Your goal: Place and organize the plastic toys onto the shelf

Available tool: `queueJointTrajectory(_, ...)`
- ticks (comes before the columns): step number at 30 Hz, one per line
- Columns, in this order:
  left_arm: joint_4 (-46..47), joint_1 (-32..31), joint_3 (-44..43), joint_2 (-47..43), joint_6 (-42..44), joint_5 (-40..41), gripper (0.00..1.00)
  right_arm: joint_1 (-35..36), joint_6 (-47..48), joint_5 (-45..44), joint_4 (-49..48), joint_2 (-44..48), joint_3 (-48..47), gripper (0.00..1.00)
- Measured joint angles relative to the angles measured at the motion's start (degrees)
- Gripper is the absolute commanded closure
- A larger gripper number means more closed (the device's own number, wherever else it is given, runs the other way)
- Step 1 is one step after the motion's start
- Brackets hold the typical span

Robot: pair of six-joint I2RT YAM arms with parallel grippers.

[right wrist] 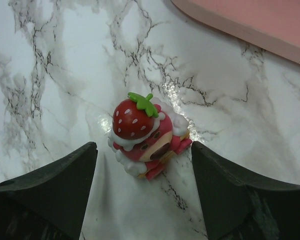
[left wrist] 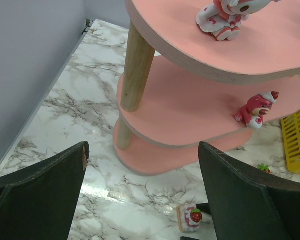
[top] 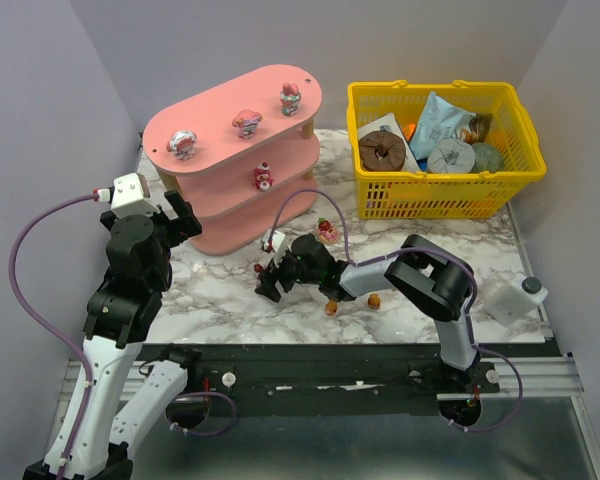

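The pink shelf point(top: 212, 128) stands at the back left with three plastic toys on its top board point(top: 183, 142) point(top: 247, 122) point(top: 290, 97) and one pink toy point(top: 264, 177) on the middle board. My right gripper point(right wrist: 144, 152) is low over the marble, jaws open on either side of a strawberry-topped toy point(right wrist: 142, 132) that lies on its side at the fingertips; the right finger point(right wrist: 225, 190) is almost against it. My left gripper point(left wrist: 142, 150) hangs open and empty near the shelf's left end. The same strawberry-topped toy point(left wrist: 190, 219) also shows in the left wrist view.
Another strawberry toy point(top: 327, 231) lies beside the shelf's foot. Two orange-brown toys point(top: 331, 307) point(top: 375, 300) lie under the right arm. A yellow mesh basket point(top: 440, 195) of packets stands at the back right. A white bottle point(top: 515, 297) lies at the right edge.
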State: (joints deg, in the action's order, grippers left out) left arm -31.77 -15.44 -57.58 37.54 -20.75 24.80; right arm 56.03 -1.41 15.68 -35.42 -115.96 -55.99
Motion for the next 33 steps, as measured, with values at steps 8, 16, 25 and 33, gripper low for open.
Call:
queueJointTrajectory(8, 0.0, 0.0, 0.11, 0.0, 0.02, 0.02, 0.01, 0.0, -0.02, -1.42, -0.5, -0.15, 0.11, 0.24)
queueJointTrajectory(16, 0.0, 0.0, 0.17, 0.02, 0.02, 0.0, 0.01, 0.0, -1.55, -1.38, 2.12, 2.73, 1.75, 0.16)
queueJointTrajectory(25, 0.0, 0.0, 0.2, 0.0, 0.02, 0.02, 0.01, 0.0, -5.44, 1.99, 7.54, 4.96, 1.64, 0.34)
queueJointTrajectory(33, 0.04, 0.11, 0.24, 0.0, 0.02, 0.0, 0.01, 0.0, -8.37, 5.66, 9.11, 4.92, 0.79, 0.36)
